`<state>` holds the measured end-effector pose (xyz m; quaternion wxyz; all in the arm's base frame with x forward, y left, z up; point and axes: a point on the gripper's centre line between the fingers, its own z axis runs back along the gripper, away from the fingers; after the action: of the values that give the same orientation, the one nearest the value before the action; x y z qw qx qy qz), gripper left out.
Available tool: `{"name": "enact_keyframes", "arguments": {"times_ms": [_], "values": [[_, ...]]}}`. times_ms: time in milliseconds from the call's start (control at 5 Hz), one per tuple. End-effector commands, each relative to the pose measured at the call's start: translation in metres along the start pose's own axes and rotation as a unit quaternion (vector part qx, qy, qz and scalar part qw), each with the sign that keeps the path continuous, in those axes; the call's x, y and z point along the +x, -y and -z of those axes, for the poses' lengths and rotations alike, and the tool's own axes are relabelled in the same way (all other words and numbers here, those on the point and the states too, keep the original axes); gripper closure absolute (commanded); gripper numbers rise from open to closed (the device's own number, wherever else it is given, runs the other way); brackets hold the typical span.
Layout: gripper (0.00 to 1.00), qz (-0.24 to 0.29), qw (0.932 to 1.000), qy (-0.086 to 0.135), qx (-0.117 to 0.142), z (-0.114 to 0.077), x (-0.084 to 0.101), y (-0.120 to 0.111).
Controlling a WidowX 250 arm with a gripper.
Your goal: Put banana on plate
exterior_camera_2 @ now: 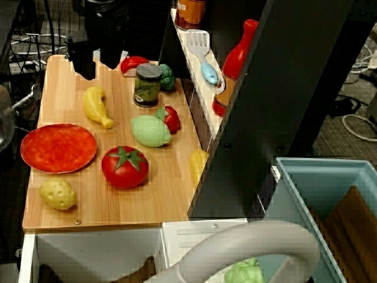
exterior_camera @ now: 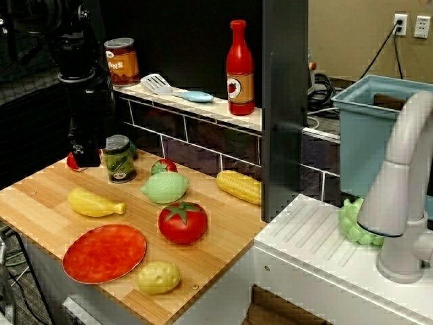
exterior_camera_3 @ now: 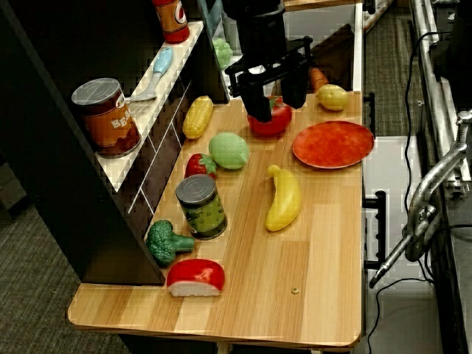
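From the front view, the yellow potato toy (exterior_camera: 158, 277) sits nearest, close to the front edge of the wooden surface (exterior_camera: 223, 250). Just beside it the plate (exterior_camera: 104, 253) lies flat, its rim almost at the surface's front edge, nothing on it. The big tomato (exterior_camera: 183, 221) stands just right of the plate, apart from it. The banana (exterior_camera: 95, 202) lies behind the plate on bare wood, not touching it, stem stub pointing toward the tomato; an open strip of wood separates banana and plate. Farther back come the green lemon (exterior_camera: 164, 187), a strawberry (exterior_camera: 164, 166) and the pickle can (exterior_camera: 120, 159), with the corn cob (exterior_camera: 239, 186) at the right edge against the dark post (exterior_camera: 284, 108). The end effector (exterior_camera_3: 273, 99) hangs at the far left, above the banana; in the view from the far end its two fingers are spread with nothing between them. Only air lies between it and the banana. A broccoli (exterior_camera_3: 165, 241) and a red slice (exterior_camera_3: 195, 277) rest at that far end.
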<state>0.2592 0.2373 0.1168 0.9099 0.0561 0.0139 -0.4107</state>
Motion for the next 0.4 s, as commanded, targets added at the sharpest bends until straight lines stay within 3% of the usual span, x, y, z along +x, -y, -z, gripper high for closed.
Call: {"name": "enact_keyframes", "arguments": {"times_ms": [0, 200], "values": [[0.0, 0.0, 1.0, 0.0, 0.0, 0.0, 0.0, 0.0], [0.0, 0.029, 0.9995, -0.01, 0.01, 0.013, 0.005, -0.004]]}}
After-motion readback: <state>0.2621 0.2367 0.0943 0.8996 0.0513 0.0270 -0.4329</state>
